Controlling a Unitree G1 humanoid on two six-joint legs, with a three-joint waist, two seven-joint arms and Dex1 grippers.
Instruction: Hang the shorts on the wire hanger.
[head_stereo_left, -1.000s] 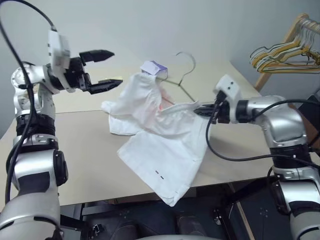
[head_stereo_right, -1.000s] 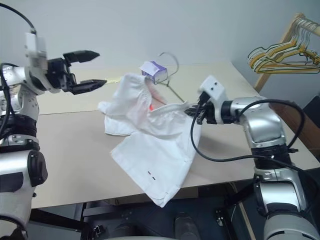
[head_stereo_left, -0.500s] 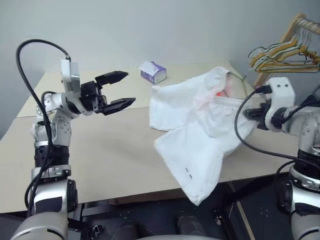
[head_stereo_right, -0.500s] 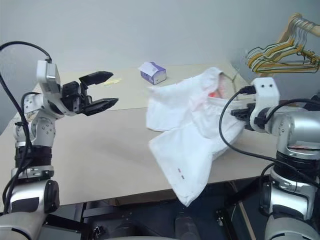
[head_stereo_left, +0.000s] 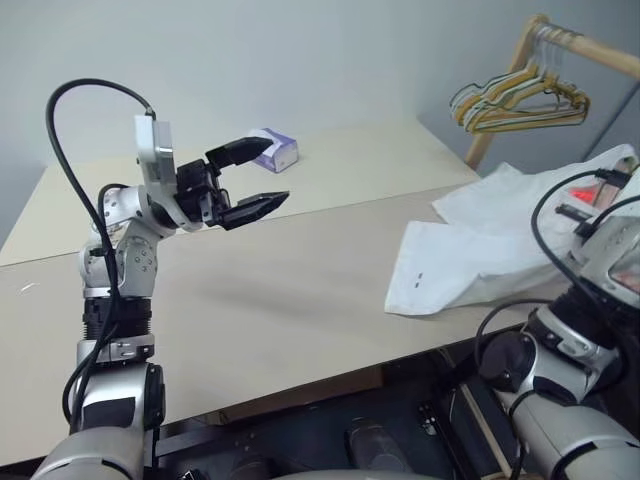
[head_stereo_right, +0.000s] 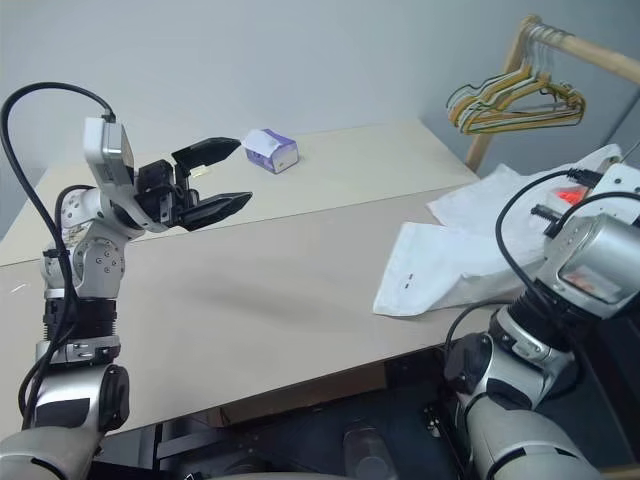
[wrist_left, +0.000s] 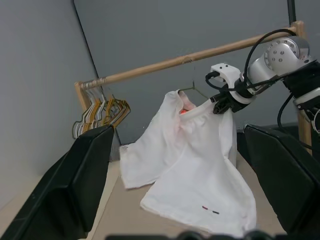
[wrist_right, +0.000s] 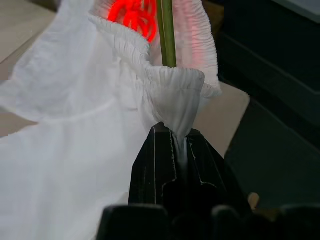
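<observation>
While reading the right tool (wrist_right: 176, 134), note both fingers pressed together on a small fold of the gathered waistband of the shorts (head_stereo_left: 500, 250). Find that waist lifted at the right end of the tabletop (head_stereo_left: 250, 290), with one leg trailing flat on the surface and stopping short of the near edge. Look just behind the pinched fold for the wire hanger (wrist_right: 166, 30): a thin olive strand running up through the waist opening, touching the fabric. From the left wrist view, trace its hook up toward the wooden rail (wrist_left: 150, 66); cannot tell whether hooked over it or merely close.

Find the left tool (head_stereo_left: 250, 180) spread wide and holding nothing, hovering over the middle of the tabletop, well apart from the shorts and near the tissue box (head_stereo_left: 272, 150).

Judged risks from here:
- Losing the grip, given so little cloth between the fingers and the weight of the hanging leg pulling against it.
- Tipping the wire out of the waist opening, with nothing steadying the hanger itself.
- Dragging the trailing leg across the tabletop edge and tugging the waistband off the wire.
- Snagging on the bunched hangers (head_stereo_left: 515, 100) farther along the same rail.
- Letting go before the hook seats, dropping both to the floor.
</observation>
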